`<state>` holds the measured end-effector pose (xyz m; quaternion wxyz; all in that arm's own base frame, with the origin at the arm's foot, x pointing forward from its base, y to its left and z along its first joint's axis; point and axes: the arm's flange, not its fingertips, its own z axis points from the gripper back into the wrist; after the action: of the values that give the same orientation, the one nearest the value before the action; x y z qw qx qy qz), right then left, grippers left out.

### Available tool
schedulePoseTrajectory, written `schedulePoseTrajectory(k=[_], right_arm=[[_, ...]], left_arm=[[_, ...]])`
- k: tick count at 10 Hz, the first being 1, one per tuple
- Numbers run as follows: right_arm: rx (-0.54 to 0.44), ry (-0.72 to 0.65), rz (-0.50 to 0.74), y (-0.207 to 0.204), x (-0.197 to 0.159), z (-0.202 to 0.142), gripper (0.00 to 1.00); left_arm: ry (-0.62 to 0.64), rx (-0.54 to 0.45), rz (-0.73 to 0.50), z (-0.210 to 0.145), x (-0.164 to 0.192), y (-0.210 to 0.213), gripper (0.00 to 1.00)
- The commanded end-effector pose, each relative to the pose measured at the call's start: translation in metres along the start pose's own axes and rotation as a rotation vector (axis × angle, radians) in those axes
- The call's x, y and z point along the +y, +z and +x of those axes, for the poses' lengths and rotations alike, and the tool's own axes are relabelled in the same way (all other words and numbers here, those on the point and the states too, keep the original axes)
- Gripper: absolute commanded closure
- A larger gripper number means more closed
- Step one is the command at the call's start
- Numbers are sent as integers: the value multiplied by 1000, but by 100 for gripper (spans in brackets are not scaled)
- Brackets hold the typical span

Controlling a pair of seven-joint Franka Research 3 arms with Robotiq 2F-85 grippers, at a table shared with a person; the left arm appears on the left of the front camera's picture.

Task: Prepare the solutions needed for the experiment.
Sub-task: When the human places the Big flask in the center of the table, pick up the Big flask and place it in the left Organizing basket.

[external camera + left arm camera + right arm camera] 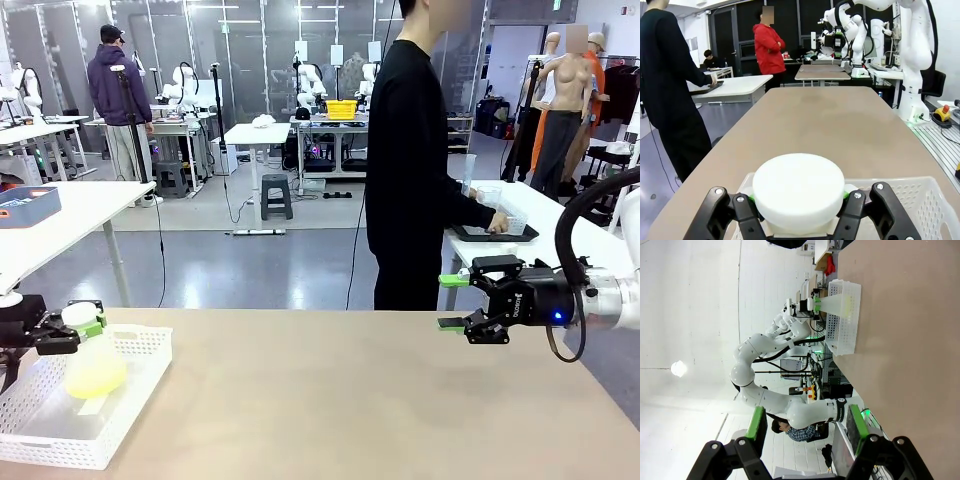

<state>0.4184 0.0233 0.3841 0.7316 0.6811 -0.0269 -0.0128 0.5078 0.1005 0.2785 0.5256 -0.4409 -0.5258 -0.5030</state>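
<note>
Solutions (96, 378) in a flask (92, 362) without readable label, left fingers (84, 327) gripping its neck.

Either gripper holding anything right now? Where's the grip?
Left gripper is shut on the flask at its neck, just under the white cap, in the white basket. Right gripper is open, holding nothing.

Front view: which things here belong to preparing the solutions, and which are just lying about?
Part of the job:
- flask with yellow-green solution, white cap
- left gripper, shut on the flask's neck
- white basket around the flask
- right gripper, open above the table

Lying about:
- black tray behind
- blue box on a side table
</note>
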Motion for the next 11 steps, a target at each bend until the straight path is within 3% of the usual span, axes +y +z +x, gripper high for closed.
schedulePoseTrajectory(k=[1, 3, 4, 5, 6, 11], right_arm=[[-5, 12, 4, -1, 0, -1, 19], [-5, 12, 4, -1, 0, -1, 19], [-5, 12, 4, -1, 0, -1, 19], [-5, 12, 4, -1, 0, -1, 19], [-5, 12, 4, -1, 0, -1, 19], [-5, 12, 4, -1, 0, -1, 19]], left_arm=[[-14, 11, -43, -1, 9, -2, 100], [-3, -1, -49, -4, 11, 0, 100], [4, 0, -54, -5, 12, -1, 72], [15, 5, -59, -5, 13, -1, 59], [19, 5, -60, -4, 12, -3, 52], [44, 54, -23, -9, 11, 14, 0]])
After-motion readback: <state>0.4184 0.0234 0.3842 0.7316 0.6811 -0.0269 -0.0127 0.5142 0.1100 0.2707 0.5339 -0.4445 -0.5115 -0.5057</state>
